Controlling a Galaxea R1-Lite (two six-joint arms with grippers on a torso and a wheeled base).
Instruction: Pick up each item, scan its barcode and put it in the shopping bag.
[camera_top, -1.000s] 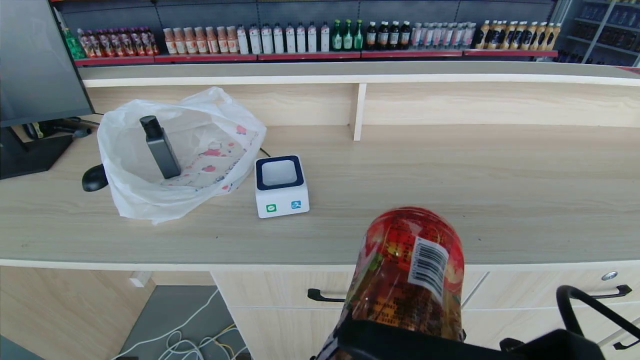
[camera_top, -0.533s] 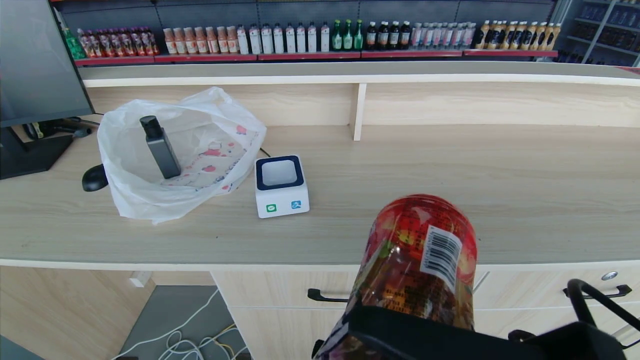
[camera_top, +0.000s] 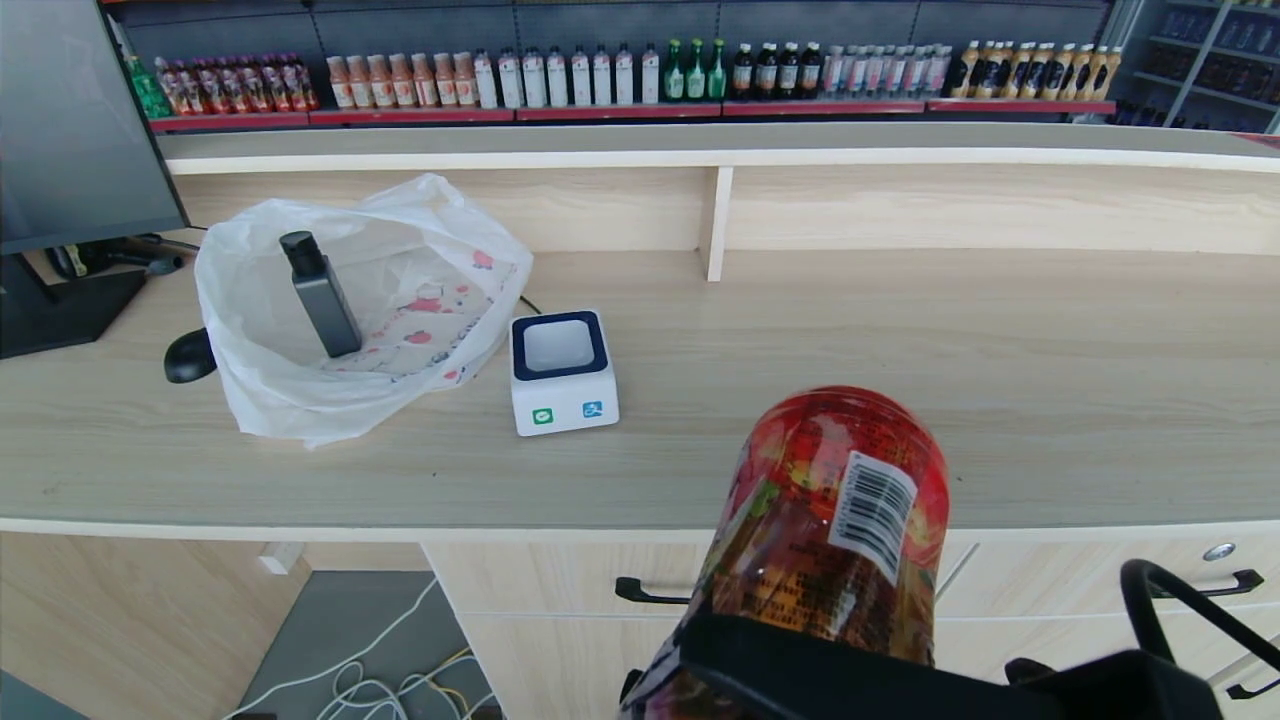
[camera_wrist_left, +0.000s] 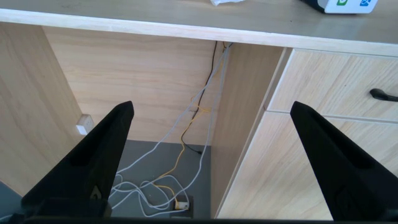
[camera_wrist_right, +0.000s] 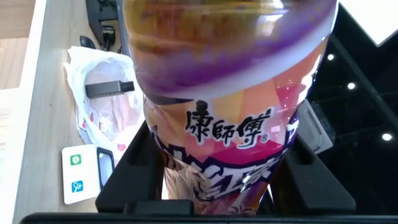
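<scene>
My right gripper (camera_top: 800, 670) is shut on a red-labelled drink bottle (camera_top: 835, 525), held up over the counter's front edge with its white barcode patch (camera_top: 872, 515) facing up. The same bottle (camera_wrist_right: 230, 106) looms large in the right wrist view, between the gripper's dark fingers (camera_wrist_right: 134, 171). The white scanner box (camera_top: 562, 372) with a dark blue rim sits on the counter to the bottle's left. Beyond it lies the open white shopping bag (camera_top: 350, 300) with a dark grey bottle (camera_top: 320, 293) standing inside. My left gripper (camera_wrist_left: 208, 162) is open, held just above counter height in front of the cabinet.
A black monitor (camera_top: 70, 130) and a black mouse (camera_top: 188, 355) stand at the counter's far left. A wooden divider (camera_top: 716, 222) rises at the back. Drawers with black handles (camera_top: 650, 592) run under the counter; cables (camera_wrist_left: 186, 130) hang in the open bay.
The bottle in my right gripper rose and shifted right over the last second, then tilted slightly back to the left. The barcode patch stays facing up. The left arm has not moved.
</scene>
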